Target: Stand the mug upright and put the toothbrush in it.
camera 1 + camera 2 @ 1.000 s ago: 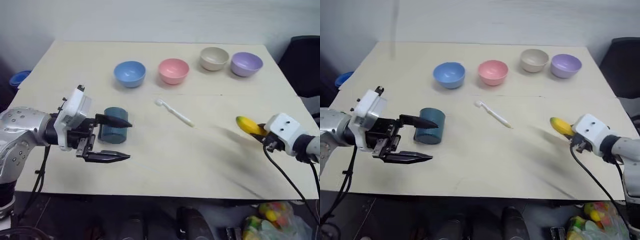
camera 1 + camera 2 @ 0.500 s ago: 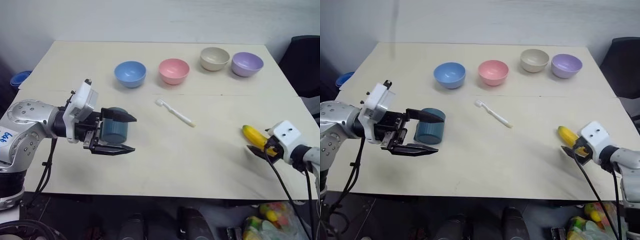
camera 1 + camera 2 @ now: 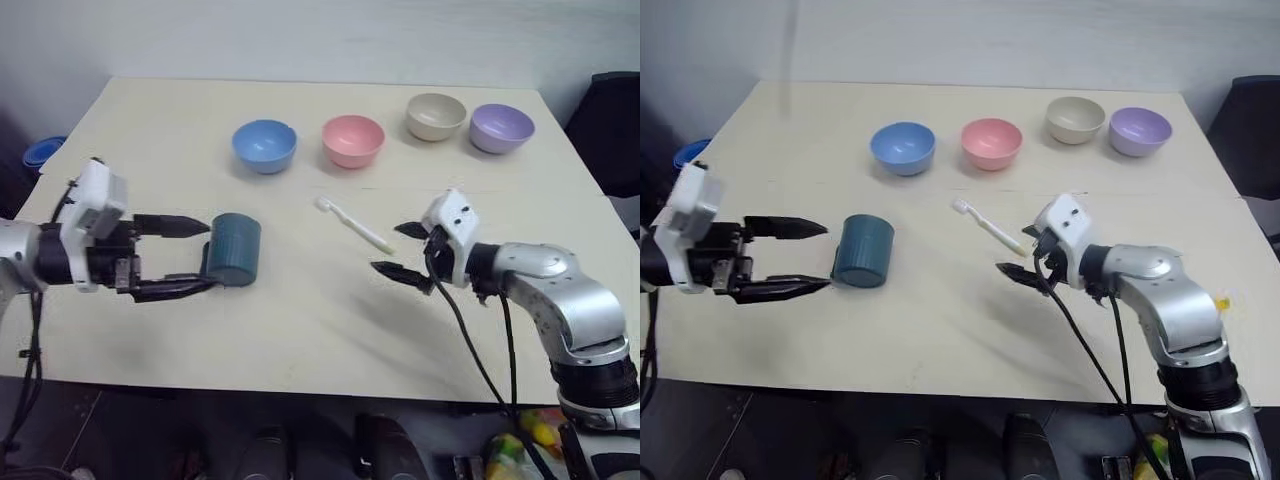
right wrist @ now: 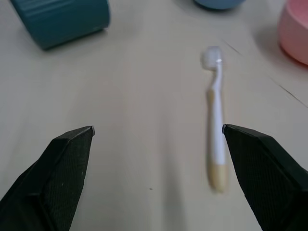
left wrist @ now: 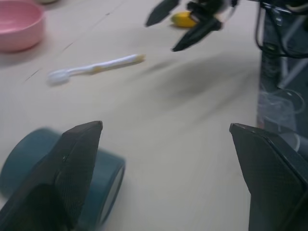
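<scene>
- while the mug (image 3: 233, 249) lies on its side at the table's (image 3: 300, 330) left, its handle faces the left gripper (image 3: 188, 256), whose jaws gape wide and empty just left of it.
- the toothbrush (image 3: 352, 225) lies flat near the table's middle, right of the mug.
- the right gripper (image 3: 402, 250), jaws wide and empty, hovers near the handle end.
- the mug looks rigid and ribbed, likely to roll; best gripped across its body.
- the toothbrush seems light, thin and stiff; pinch mid-handle.

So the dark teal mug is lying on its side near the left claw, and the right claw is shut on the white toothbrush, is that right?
Not quite. The dark teal mug does lie on its side near the left claw, but the right claw is open and empty. The white toothbrush lies on the table, untouched between its fingers, as the right wrist view shows.
</scene>
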